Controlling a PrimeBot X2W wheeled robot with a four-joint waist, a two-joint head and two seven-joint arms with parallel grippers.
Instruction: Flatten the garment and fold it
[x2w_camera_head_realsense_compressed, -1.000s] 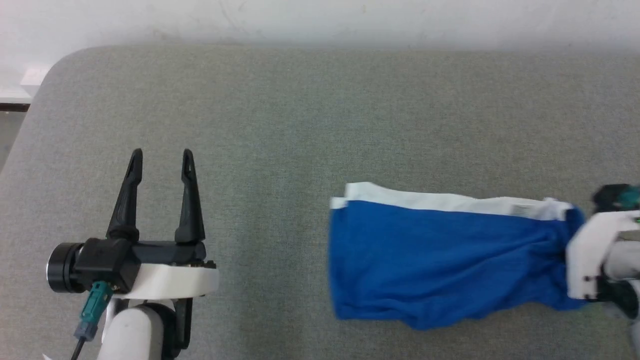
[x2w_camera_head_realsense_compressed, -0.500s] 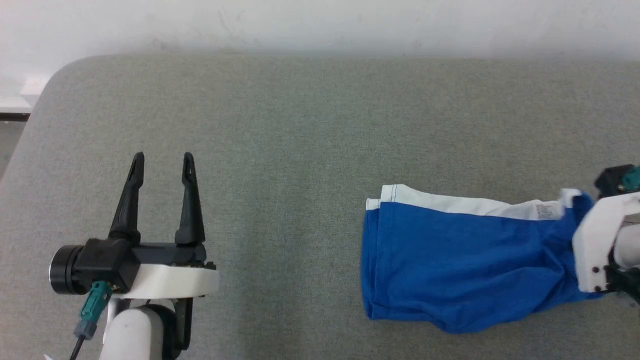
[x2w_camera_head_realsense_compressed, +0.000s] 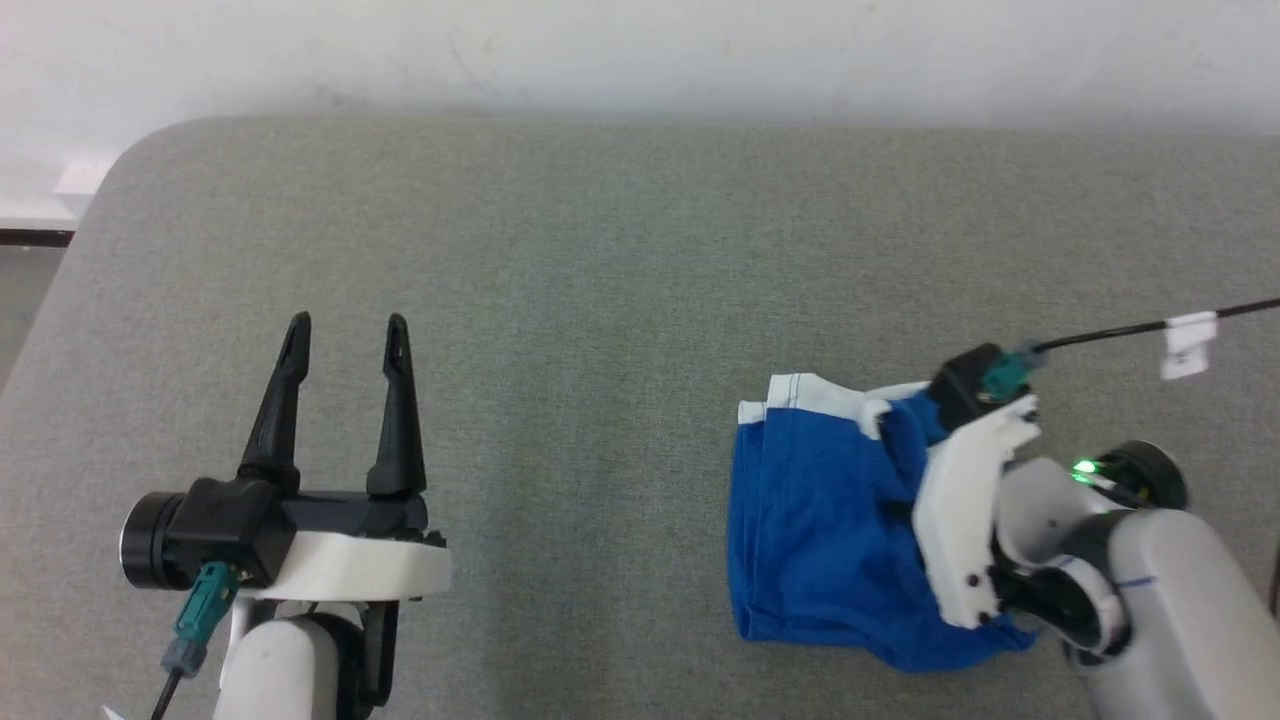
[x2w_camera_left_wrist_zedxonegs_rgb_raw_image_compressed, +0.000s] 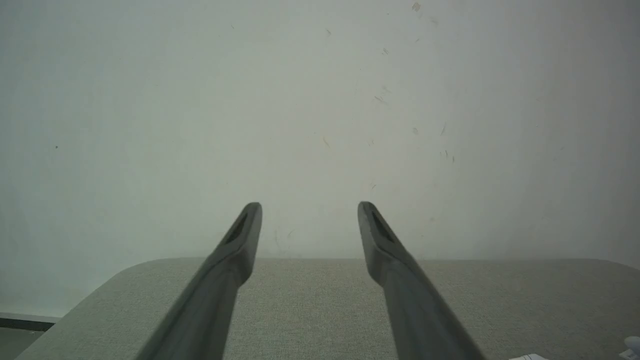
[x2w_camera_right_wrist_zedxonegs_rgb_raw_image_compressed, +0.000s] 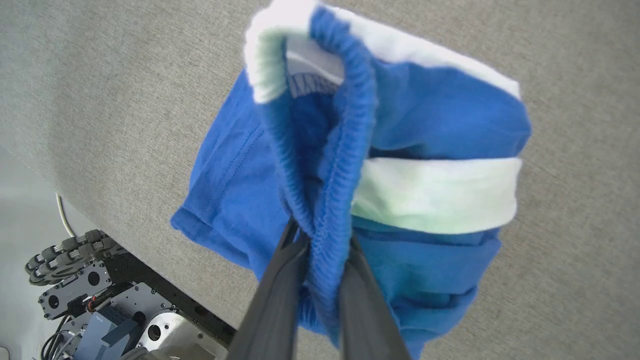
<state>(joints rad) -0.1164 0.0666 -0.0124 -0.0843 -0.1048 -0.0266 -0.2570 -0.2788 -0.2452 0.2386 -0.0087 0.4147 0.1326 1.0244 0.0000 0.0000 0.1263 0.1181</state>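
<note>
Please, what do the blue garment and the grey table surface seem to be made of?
The garment: soft knit fabric, probably cotton jersey, matte; it creases and shows stitching and a ribbed edge. The table surface: seemingly woven grey textile, matte, with fine speckled grain.

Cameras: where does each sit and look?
Head view: on the head, looking down at the grey table and blue shorts; left arm and right arm show.
Left wrist view: on the left wrist, looking along open left jaws to the white wall.
Right wrist view: on the right wrist, looking along right jaws shut on the shorts.
Head and right wrist views share the shorts.
</note>
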